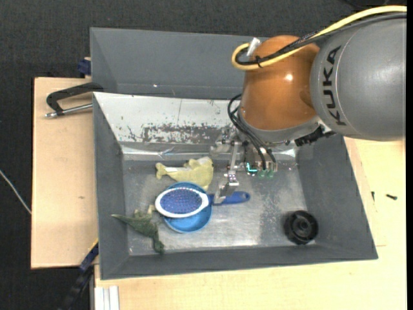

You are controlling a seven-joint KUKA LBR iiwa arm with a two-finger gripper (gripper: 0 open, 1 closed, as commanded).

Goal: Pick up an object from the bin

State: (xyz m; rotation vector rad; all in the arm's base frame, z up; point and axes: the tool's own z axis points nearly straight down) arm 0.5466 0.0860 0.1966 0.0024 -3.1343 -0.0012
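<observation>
Blue hairbrush [184, 206] lies on a blue bowl centre-front in the bin [161, 63], handle pointing right. Gripper [228, 187] sits at the handle; whether it is apart or closed cannot be determined. Risk: a grip on the handle end may let the brush head tilt and slip, or catch the yellow toy [190, 171] behind.

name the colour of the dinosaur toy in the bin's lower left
The dinosaur toy is dark green; best in camera view.

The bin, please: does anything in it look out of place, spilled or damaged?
Nothing stands out. The blue hairbrush, blue bowl, pale yellow toy, green dinosaur and black round piece lie loose and seem whole; the two toys lie flat. The pincer is at the hairbrush's handle.
</observation>
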